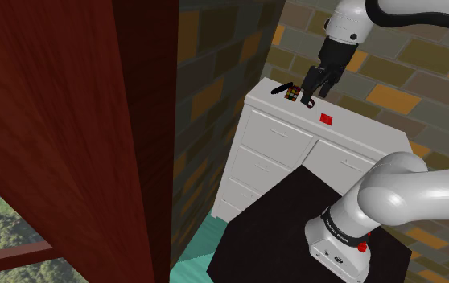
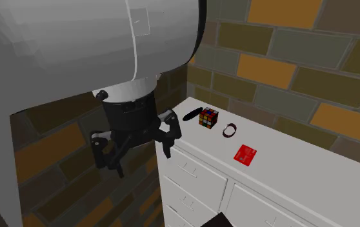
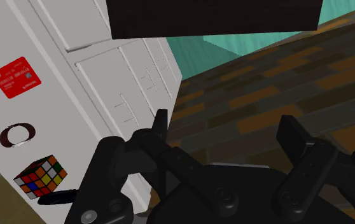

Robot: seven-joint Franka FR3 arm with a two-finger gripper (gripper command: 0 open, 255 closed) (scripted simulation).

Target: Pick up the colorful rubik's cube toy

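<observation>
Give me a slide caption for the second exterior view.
Open gripper hangs short of the multicoloured cube on a white dresser, beside a dark ring and red card.

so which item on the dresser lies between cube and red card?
The dark ring: a flat open loop, cube on one side, red card on the other. The black oblong piece lies beyond the cube.

Gripper [image 1: 311,95] hangs near the colourful cube [image 1: 293,93] on the white dresser [image 1: 361,131]; red card [image 1: 326,119] alongside.
</observation>
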